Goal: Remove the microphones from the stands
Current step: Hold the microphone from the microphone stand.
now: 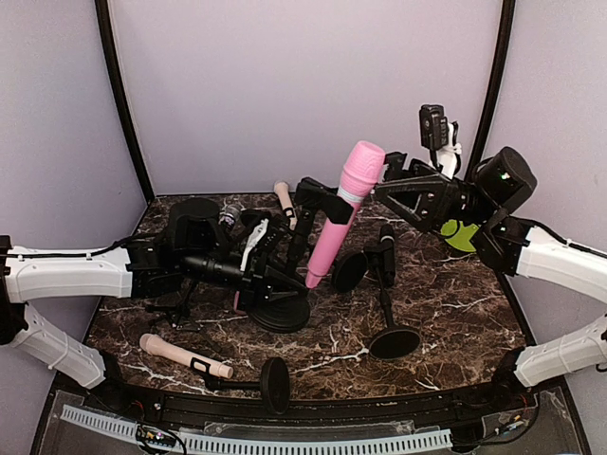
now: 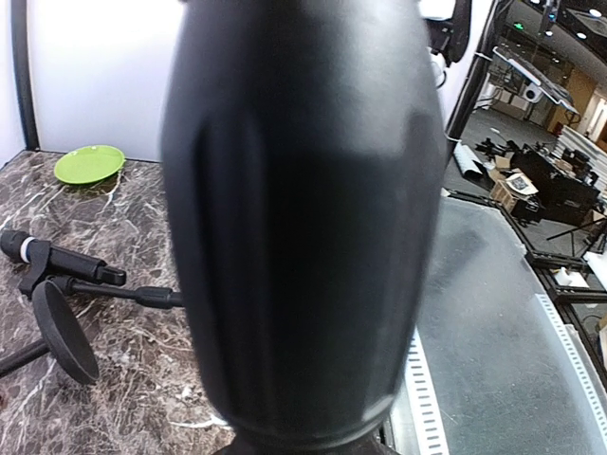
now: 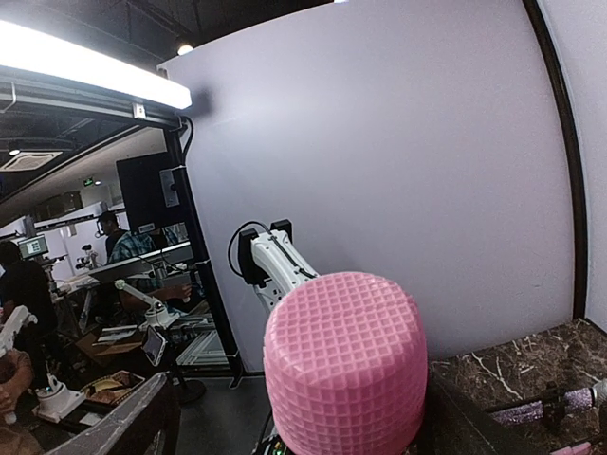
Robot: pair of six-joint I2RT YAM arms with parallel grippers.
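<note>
**Item:** pink plastic handheld microphone [image 1: 337,218] with waffle-textured round head.

**Location:** mid-table on the dark marble-pattern tabletop [image 1: 455,303], seated in the clip of a black stand with round base [image 1: 280,308]. It tilts with its head up and to the far right.

**Handling (judged):** rigid, light and smooth-bodied. The tapering handle may slip, so the grip is best taken just under the head or on the upper handle, drawing along the microphone's axis out of the clip.

**Tools:**
- The right gripper [image 1: 387,182] has its jaws apart, one on either side of the head, and no clamping shows.
- The left gripper [image 1: 258,261] is closed, low by the stand. A black bulk fills its wrist view, and what it clasps cannot be told.

**Containers:**
- The stand clip holds the pink microphone.
- The lime-green shallow dish [image 1: 462,235], far right, has nothing visible in it.
</note>
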